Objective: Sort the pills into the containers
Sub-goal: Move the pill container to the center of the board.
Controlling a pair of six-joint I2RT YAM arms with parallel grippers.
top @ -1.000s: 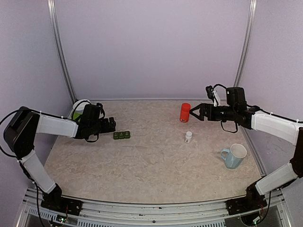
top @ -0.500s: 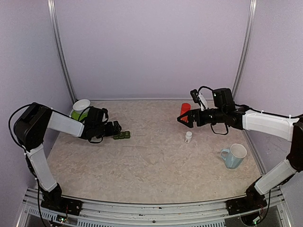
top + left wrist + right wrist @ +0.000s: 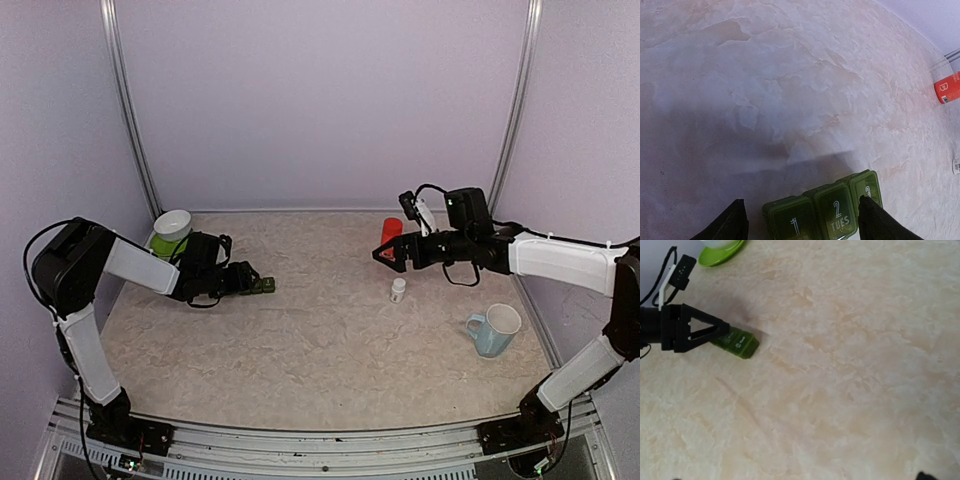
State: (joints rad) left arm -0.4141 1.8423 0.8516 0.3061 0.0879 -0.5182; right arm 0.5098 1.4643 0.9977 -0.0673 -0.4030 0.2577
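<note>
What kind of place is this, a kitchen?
Probably a robot test booth, not a home: a left arm and right arm bolted to a table, plain walls with metal poles, and a few props, like a mug and a pill organizer.

Robotics lab test cell — plain pale lilac walls (image 3: 320, 100) framed by grey metal uprights (image 3: 128, 110) enclose a beige marble-patterned tabletop (image 3: 320, 340), with two white-and-black robot arms (image 3: 130, 268) bolted to a slotted aluminium rail (image 3: 320, 442) along its near edge.
</note>
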